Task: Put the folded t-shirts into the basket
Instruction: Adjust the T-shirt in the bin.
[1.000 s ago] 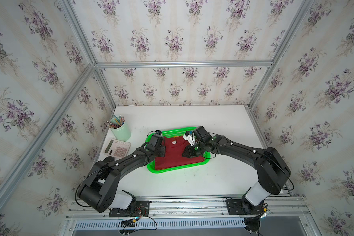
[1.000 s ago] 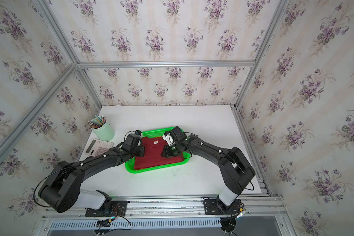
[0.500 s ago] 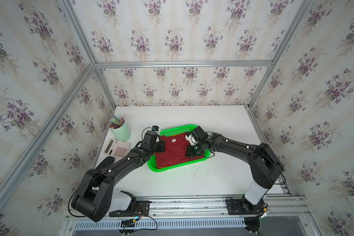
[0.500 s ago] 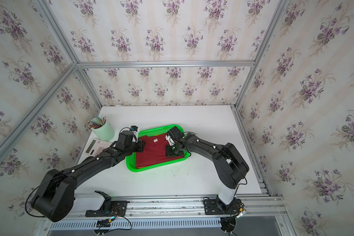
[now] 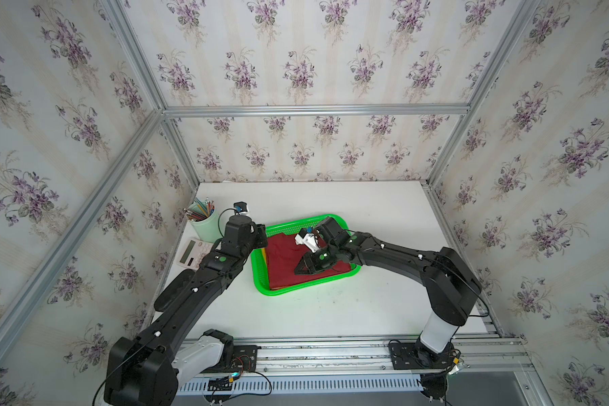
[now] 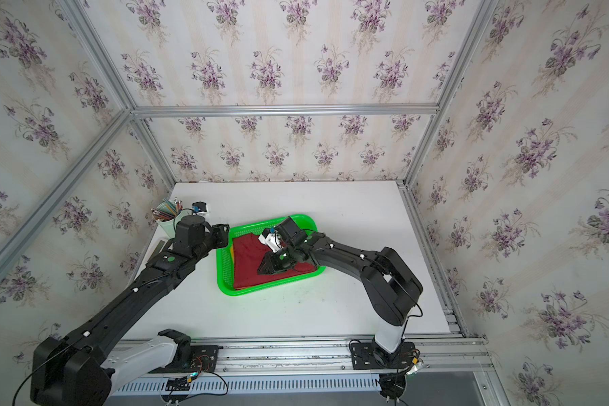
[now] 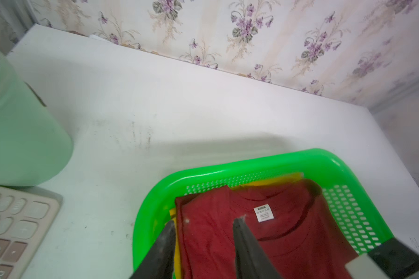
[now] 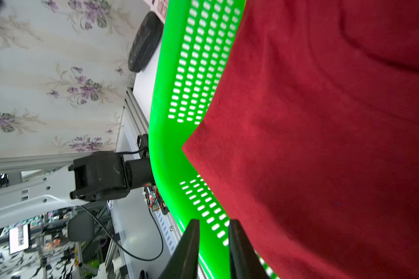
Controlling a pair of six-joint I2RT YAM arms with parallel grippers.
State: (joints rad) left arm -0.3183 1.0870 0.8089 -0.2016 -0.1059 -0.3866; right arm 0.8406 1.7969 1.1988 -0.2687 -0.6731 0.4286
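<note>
Basket (image 5: 289,291) of bright green mesh sits on the white table (image 5: 331,316), with a folded dark red t-shirt (image 5: 283,263) lying on top inside it, its white neck label (image 7: 263,212) facing up. A mustard yellow t-shirt (image 7: 278,180) lies under it, only thin edges showing along the far and left sides. The left gripper (image 7: 205,221) hangs over the basket's left edge, its 2 fingers well apart and empty, red cloth visible below between them. The right gripper (image 8: 214,221) is low over the red shirt inside the basket, its jaws parted by a narrow slit with nothing in it. A pale green pencil cup (image 5: 204,228) and a calculator (image 5: 190,253) stand left of the basket
</note>
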